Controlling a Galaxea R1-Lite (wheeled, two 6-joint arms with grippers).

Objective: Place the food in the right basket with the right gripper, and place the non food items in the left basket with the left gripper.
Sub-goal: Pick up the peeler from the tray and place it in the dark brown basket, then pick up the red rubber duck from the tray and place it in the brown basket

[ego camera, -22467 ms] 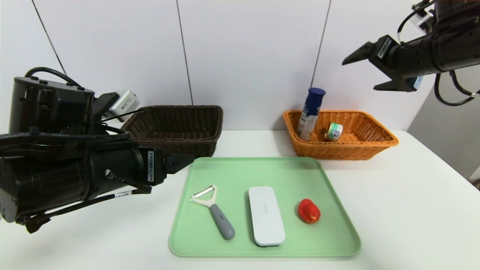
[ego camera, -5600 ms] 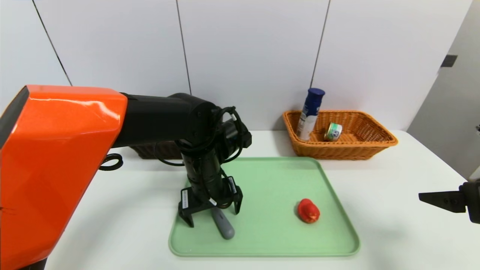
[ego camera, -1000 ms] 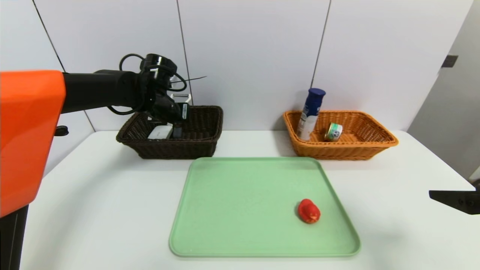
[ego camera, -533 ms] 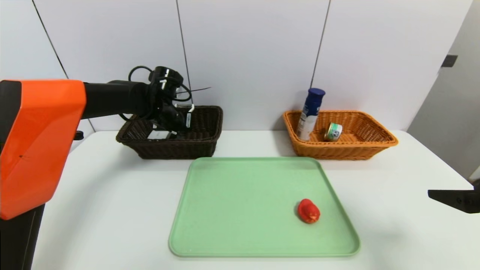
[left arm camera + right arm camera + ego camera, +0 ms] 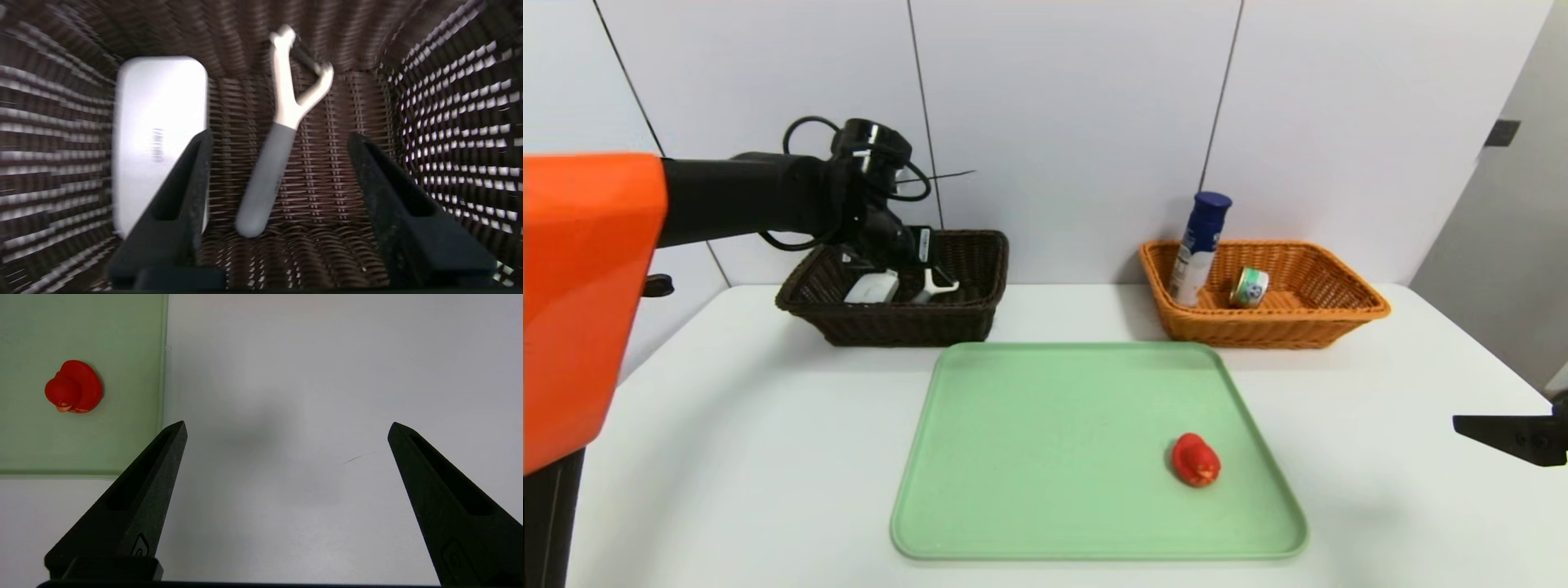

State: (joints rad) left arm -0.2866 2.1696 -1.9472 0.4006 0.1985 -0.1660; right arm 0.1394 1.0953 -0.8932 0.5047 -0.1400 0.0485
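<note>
The left basket [image 5: 907, 327] is woven wicker, very dark brown, with flared sides; the right basket [image 5: 1258, 331] is the same kind of weave in bright orange-tan; between and in front of them a smooth green tray [image 5: 1094, 457] with rounded corners lies on the white tabletop [image 5: 1380, 506].

The peeler [image 5: 265, 175] is Y-shaped, with a white head and a matte grey handle; it lies in the left basket beside the flat white oblong case [image 5: 159, 122], whose ends are rounded; the red lumpy object [image 5: 1196, 460] sits on the tray; the tall blue-capped bottle [image 5: 1199, 249] leans in the right basket, near the small round tin can [image 5: 1249, 287].

The left hand [image 5: 282, 139] is over the left basket, released, its fingers apart around the peeler's handle without touching it; the right hand [image 5: 288, 430] is open and holding nothing, above the tabletop beside the tray.

Compared with the frame from 5.6 seconds earlier, the peeler has gone from the tray into the left basket.
</note>
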